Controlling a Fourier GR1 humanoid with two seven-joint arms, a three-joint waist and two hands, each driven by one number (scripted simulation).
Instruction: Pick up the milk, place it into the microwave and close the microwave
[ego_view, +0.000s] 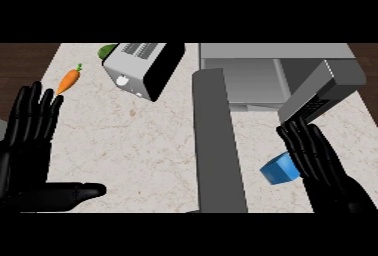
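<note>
The small blue milk carton (277, 170) is standing on the pale marbled stone counter (133, 145), near its right edge and toward the front. It is sitting just to the right of the long grey microwave door (218, 145), which is hanging wide open and reaching from the oven toward the counter's front edge.

The black right hand (331, 172) is coming in from the front right corner, and its fingers are lying straight and close together. They are covering the carton's right side, not curling round it, and whether they are actually touching it cannot be told. The fingertips are pointing toward the grey box-shaped microwave (255, 75), which is sitting at the back right of the counter with its cavity showing. Its dark keypad panel (316, 105) is facing out just beyond those fingertips.

The black left hand (29, 145) is resting at the counter's left edge, open, with fingers straight and pointing up and the thumb stretching rightward along the front edge.

An orange carrot with a green top (68, 81) is lying near the back left corner. A silver and black toaster (140, 70) is standing beside it toward the back, and a round green object (108, 49), mostly hidden, is peeking out behind the toaster.
</note>
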